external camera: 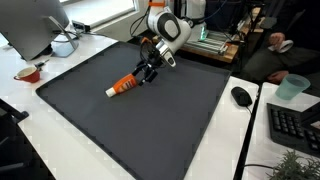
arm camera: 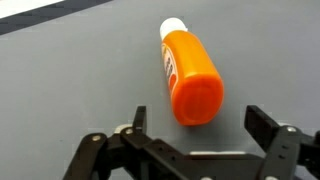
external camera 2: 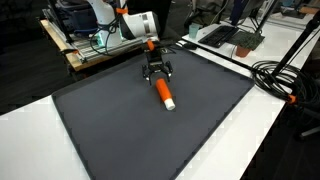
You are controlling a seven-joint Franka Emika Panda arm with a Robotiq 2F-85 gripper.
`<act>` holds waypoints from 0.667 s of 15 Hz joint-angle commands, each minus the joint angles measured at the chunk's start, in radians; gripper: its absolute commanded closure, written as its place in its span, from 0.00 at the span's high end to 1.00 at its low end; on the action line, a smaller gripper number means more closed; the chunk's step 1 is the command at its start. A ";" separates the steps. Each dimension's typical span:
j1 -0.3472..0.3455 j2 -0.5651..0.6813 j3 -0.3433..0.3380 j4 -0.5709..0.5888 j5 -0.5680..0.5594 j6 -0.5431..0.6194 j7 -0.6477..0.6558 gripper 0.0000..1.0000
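Note:
An orange bottle with a white cap lies on its side on the dark grey mat in both exterior views (external camera: 124, 85) (external camera 2: 163, 92). In the wrist view the orange bottle (arm camera: 189, 72) lies with its flat base toward me and its cap pointing away. My gripper (external camera: 148, 71) (external camera 2: 156, 70) (arm camera: 198, 124) is open and hovers just behind the bottle's base end. The two black fingers stand to either side of the base and do not touch it.
The dark mat (external camera: 150, 120) covers most of a white table. A monitor (external camera: 30, 25) and a red cup (external camera: 29, 73) stand at one end. A black mouse (external camera: 241, 96), a keyboard (external camera: 295, 125) and a teal cup (external camera: 291, 88) lie at the opposite end. Cables (external camera 2: 280, 75) run beside the mat.

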 commanded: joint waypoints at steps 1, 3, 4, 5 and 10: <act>0.016 0.013 0.014 0.006 0.004 -0.049 0.001 1.00; 0.019 0.017 0.015 0.002 0.003 -0.080 0.008 1.00; 0.019 0.020 0.015 0.002 0.003 -0.093 0.013 1.00; 0.019 0.023 0.014 0.000 0.003 -0.105 0.015 1.00; 0.018 0.043 0.018 0.000 0.001 -0.156 0.041 1.00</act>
